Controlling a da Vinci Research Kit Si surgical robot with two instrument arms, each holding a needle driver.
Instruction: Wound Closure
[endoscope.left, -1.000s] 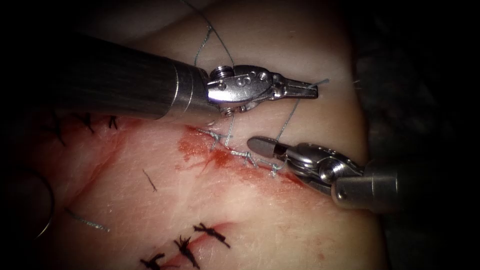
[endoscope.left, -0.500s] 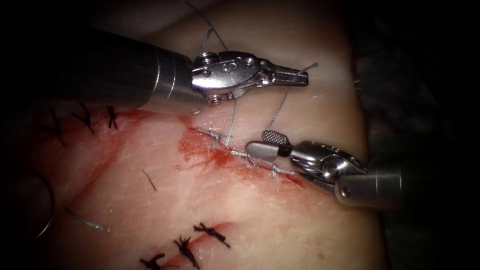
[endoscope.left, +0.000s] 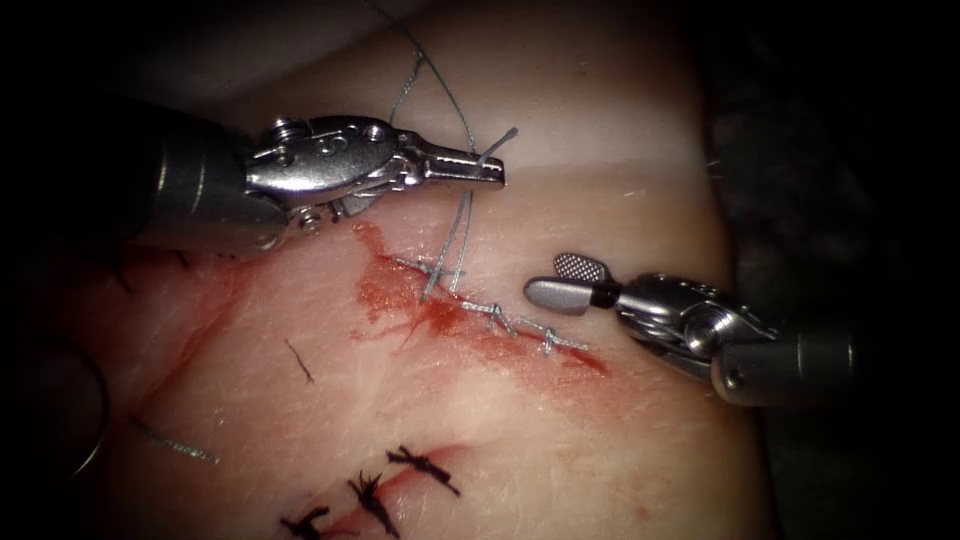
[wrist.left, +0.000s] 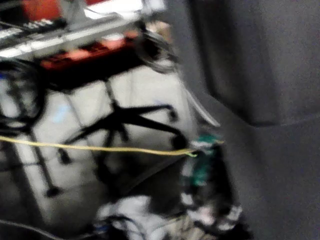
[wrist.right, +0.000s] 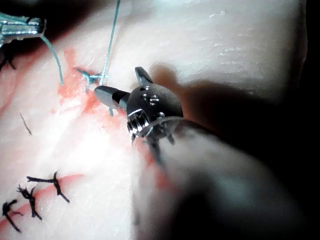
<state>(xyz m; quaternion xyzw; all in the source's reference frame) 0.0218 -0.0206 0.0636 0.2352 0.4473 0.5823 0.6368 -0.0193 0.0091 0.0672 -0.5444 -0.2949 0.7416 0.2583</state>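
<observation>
Needle (endoscope.left: 88, 420) half hidden at edge

tissue (endoscope.left: 600, 450), red fluid (endoscope.left: 440, 318) (along cut)

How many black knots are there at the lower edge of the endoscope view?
3, in a row along a red line on the tissue: one, one and one at the picture's edge. More may lie beyond the edge.

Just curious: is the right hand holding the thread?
No, the right hand is open and empty beside the cut; the left hand grips the thread.
</observation>
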